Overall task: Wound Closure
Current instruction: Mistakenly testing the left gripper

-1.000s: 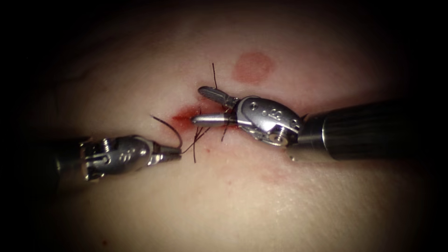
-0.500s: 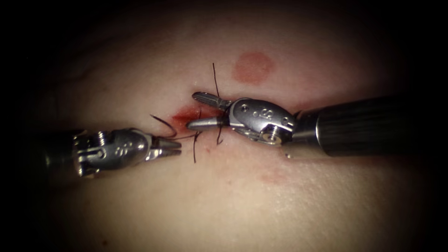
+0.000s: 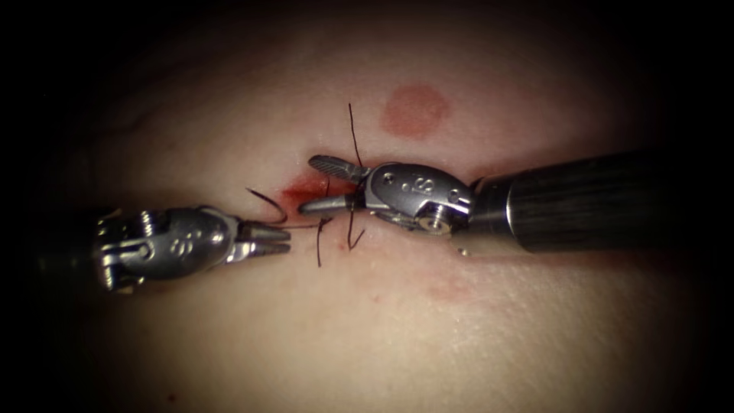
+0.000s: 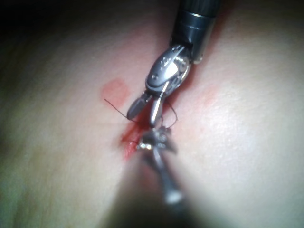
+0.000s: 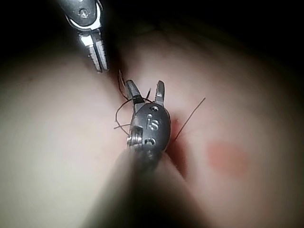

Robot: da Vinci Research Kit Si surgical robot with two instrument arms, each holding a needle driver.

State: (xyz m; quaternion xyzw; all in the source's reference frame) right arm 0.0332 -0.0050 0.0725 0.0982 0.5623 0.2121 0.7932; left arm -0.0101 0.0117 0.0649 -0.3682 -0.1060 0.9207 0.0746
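Observation:
The cut [image 3: 306, 191] in the tissue [image 3: 367, 321] is wet with red fluid. A stitch with dark thread [image 3: 352, 138] sits in it, and several loose ends stick up and down. My right tool [image 3: 306, 185] reaches in from the right, its jaws wide open astride the stitch and holding nothing; it appears again [image 4: 145, 111] [image 5: 146, 89]. My left tool [image 3: 289, 239] lies left of the cut, jaws slightly open and empty. A curved thread tail [image 3: 269, 203] rests just above its tips. The left tool [image 5: 98, 59] is seen beyond the right one. I see no needle.
A round reddish mark [image 3: 414, 109] lies on the tissue above and right of the cut. A fainter pink patch [image 3: 447, 291] sits below the right tool's shaft [image 3: 596, 199]. Pale tissue spreads out below both tools.
The left tool let go of the thread tail and drew back to the left. The right tool slid a little left with its jaws still open; the thread ends shifted slightly.

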